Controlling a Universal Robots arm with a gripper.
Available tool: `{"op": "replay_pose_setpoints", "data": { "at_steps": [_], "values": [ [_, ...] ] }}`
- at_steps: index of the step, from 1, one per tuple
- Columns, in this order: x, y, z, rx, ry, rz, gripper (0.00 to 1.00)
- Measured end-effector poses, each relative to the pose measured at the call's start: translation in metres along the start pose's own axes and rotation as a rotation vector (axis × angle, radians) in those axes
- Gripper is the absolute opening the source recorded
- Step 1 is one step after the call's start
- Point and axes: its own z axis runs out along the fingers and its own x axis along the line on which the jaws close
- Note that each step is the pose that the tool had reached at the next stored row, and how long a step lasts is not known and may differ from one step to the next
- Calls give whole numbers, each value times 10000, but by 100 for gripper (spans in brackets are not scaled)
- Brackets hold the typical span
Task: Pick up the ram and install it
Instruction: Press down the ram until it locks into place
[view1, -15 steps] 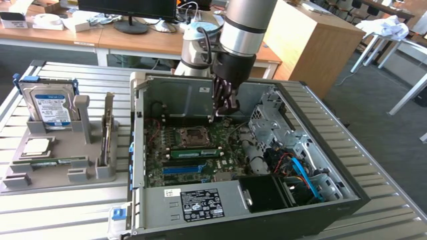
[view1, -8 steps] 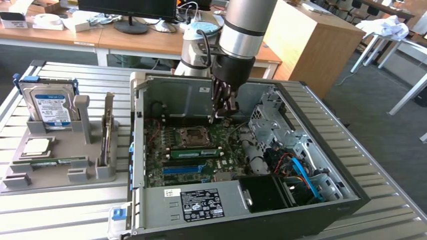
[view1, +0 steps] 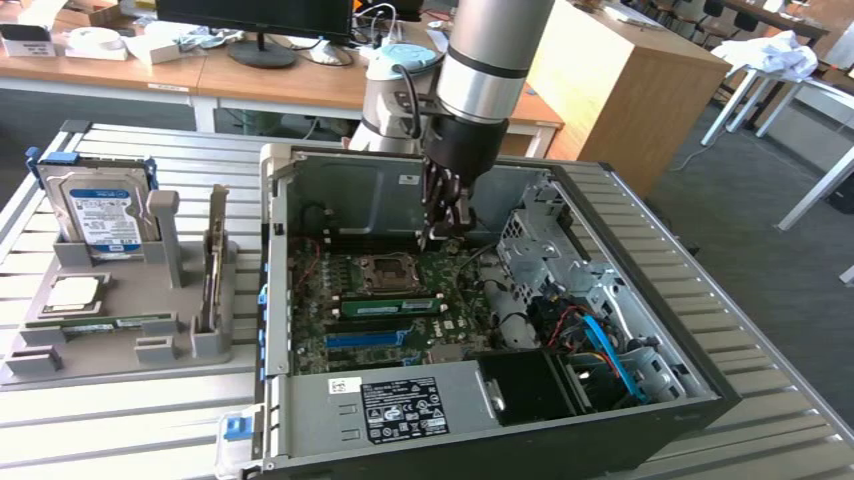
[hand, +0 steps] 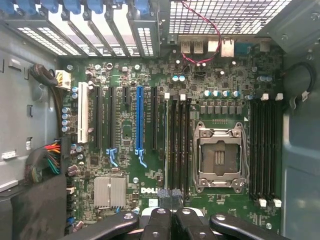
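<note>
I found the gripper pressed together, empty, low over the motherboard. The ram stood in its slot beside the CPU socket. Seating stage, I judged: straight, even pressing required.

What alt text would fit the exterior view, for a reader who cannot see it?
A robot arm reaches down into an open computer case on a slatted metal table, its shut gripper over the motherboard beside the processor socket. A green memory stick is plugged into the board; a hard drive stands in a grey holder at the exterior view's left.
</note>
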Motion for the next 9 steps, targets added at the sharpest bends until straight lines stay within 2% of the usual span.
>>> {"op": "replay_pose_setpoints", "data": {
  "at_steps": [9],
  "values": [
    [0,0,31,0,1,0,10]
  ]
}}
